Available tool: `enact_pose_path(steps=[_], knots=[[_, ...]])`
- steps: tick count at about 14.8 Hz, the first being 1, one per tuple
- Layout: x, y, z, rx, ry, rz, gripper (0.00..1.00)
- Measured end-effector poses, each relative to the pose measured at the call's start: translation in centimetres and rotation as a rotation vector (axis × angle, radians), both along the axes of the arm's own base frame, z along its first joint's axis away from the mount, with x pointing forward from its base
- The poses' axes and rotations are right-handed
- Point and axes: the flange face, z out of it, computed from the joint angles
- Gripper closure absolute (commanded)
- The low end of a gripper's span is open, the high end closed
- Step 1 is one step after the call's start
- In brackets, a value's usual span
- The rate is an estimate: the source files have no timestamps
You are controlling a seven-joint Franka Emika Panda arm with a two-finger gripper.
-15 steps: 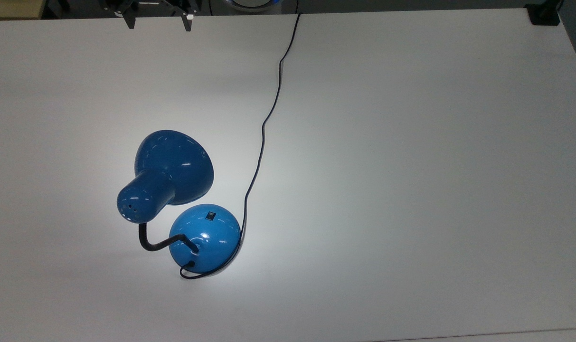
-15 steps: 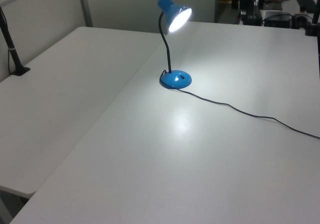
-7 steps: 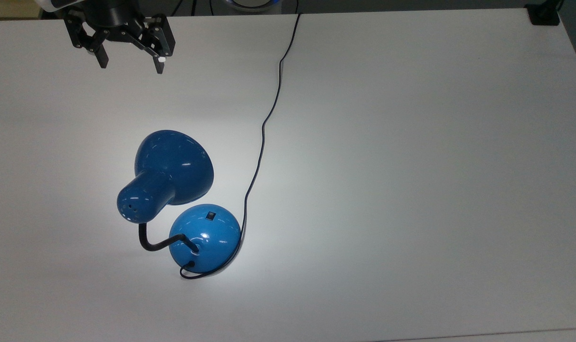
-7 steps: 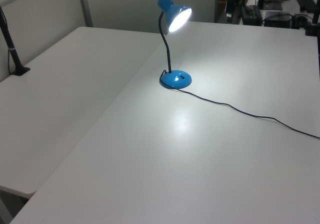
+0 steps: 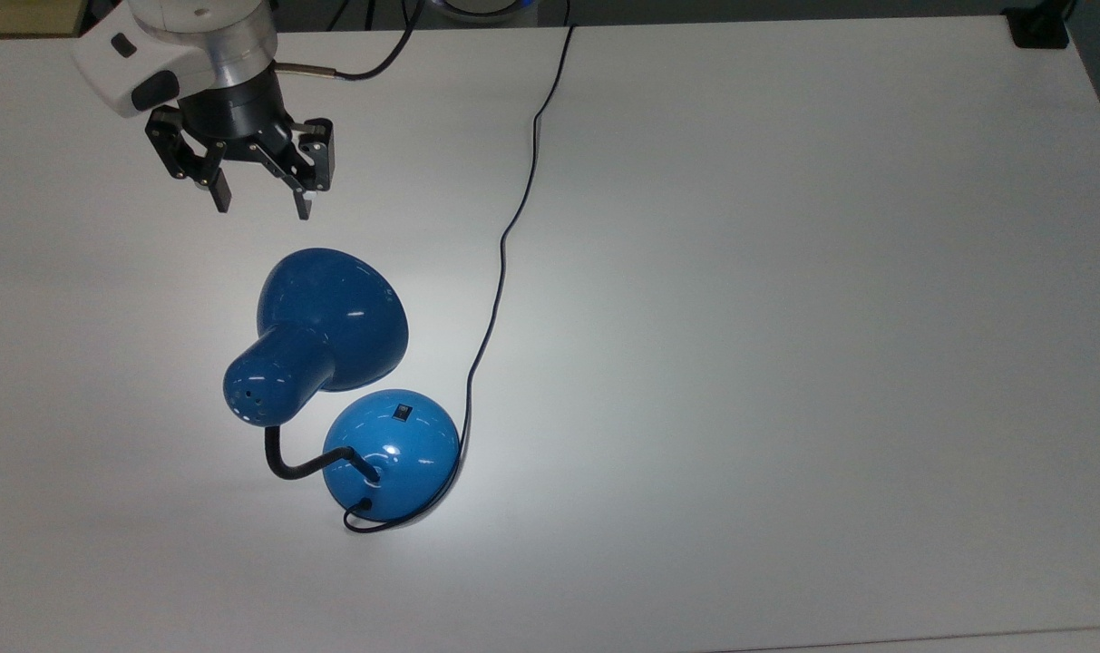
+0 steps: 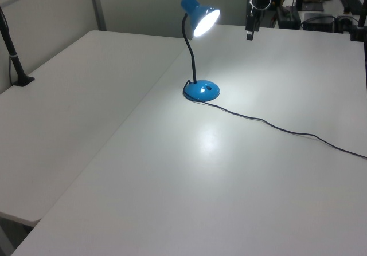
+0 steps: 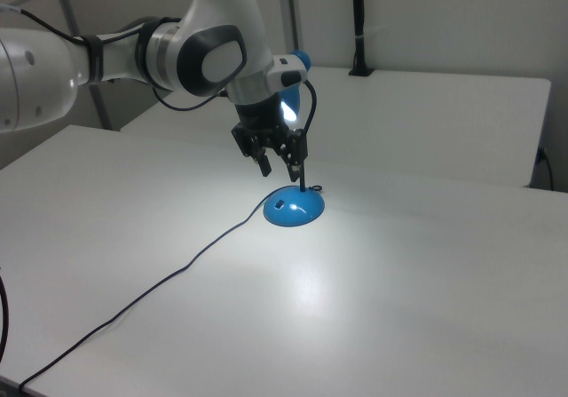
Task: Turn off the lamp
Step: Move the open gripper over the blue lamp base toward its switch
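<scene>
The lamp (image 5: 332,363) stands on the white table (image 5: 785,363) and it is lit: the shade throws a bright patch on the table surface. In the top view the shade (image 5: 332,308) lies at about 10 o'clock from the round base (image 5: 391,453), and the black neck (image 5: 287,462) bends out from the base at about 9 o'clock. The small black switch (image 5: 402,414) sits on the dome of the base at about 12 o'clock, on the side that faces the arm. The cord (image 5: 504,236) leaves the base and runs away toward 1 o'clock, to the far edge of the table.

The gripper (image 5: 261,201) hangs in the air at about 11 o'clock from the shade, well apart from the base. Its two fingers point down and stand apart, with nothing between them.

The step in hand seems to be the approach to the switch. To do it well, the arm should probably pass around the shade on the cord side, not over it, because the shade stands high and partly near the base. One fingertip is enough to press; bringing the fingers together first may give a firmer point. The push should go straight down on the raised end of the switch, gently, since the light base could slide or tip.
</scene>
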Motion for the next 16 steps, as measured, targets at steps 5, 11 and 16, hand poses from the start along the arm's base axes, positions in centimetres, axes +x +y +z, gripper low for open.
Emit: enact_pose_path(steps=[5,11,16], knots=[[1.1,1.6,-1.3,0.005,-0.013,0.061,1.00],[3.5,2.5,-4.8,-0.013,-0.071,0.083,1.00],[5.4,4.2,-8.8,-0.036,-0.120,0.113,1.00]])
